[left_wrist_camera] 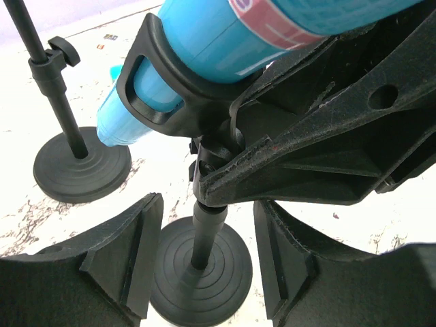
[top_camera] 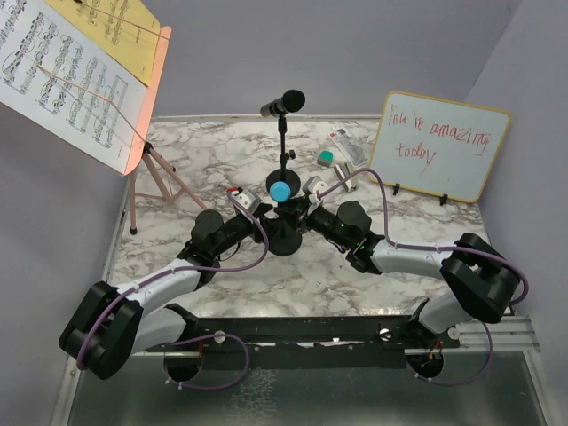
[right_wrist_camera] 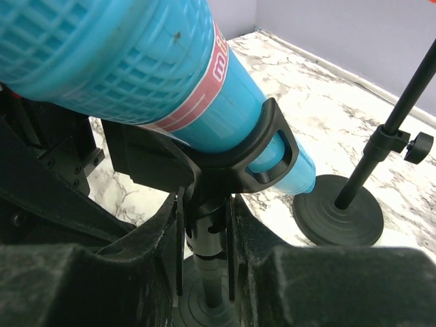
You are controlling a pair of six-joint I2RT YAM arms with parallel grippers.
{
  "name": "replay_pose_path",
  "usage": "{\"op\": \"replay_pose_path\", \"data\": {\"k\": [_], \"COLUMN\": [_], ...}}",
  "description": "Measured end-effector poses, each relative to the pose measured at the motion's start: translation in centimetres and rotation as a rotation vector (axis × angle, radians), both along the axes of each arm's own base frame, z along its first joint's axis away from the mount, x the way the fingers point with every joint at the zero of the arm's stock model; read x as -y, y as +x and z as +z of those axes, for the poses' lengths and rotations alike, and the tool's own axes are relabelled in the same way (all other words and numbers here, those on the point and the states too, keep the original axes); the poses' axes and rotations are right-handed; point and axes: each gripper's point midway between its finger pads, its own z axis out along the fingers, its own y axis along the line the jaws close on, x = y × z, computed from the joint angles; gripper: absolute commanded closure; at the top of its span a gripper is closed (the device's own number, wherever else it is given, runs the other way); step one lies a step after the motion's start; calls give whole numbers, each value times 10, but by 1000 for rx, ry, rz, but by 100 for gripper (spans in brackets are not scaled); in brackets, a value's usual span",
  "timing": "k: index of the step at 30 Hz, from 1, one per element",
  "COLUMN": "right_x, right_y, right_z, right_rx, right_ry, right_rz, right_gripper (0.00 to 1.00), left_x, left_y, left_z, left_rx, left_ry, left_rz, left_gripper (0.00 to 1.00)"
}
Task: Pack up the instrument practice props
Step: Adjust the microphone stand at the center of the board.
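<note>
Left wrist view: my left fingers [left_wrist_camera: 116,266] stand apart, one on each side of the near mic pole [left_wrist_camera: 202,240], touching neither its shaft nor its round base. Above them the blue microphone [left_wrist_camera: 204,41] lies tilted in the pole's black clip [left_wrist_camera: 146,82]. In the right wrist view my right fingers [right_wrist_camera: 269,286] are clamped on that same pole, just below the clip.

From the top external view this pole stands near the middle of the tabletop [top_camera: 222,142], with both of my arms reaching in to it. The far mic pole [top_camera: 284,151] stands just behind it, toward the far edge, carrying the black microphone [top_camera: 282,103]. The pink music rack [top_camera: 145,106] stands on its tripod legs at the left edge, with sheet-music pages [top_camera: 62,62] resting on it. The whiteboard [top_camera: 439,142] leans at the far right corner.
</note>
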Motion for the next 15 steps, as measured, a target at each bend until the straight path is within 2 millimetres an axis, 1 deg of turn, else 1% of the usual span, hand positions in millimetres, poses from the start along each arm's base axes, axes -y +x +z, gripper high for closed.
{"op": "replay_pose_path", "data": {"k": [6, 8, 11, 15], "right_x": [0, 0, 1, 0], "right_y": [-1, -1, -1, -1], "right_z": [-10, -13, -13, -14], "right_rx": [25, 34, 49, 60], "right_ry": [18, 29, 51, 72], "right_rz": [22, 26, 29, 30], "right_gripper": [100, 98, 89, 67], "left_x": [-5, -6, -7, -9], "left_y": [-4, -5, -5, -7], "left_z": [-4, -6, -5, -2], "left_rx": [-17, -25, -31, -32], "left_ry": [7, 8, 2, -16], "left_rz": [14, 18, 29, 39], "left_gripper": [39, 39, 39, 38]}}
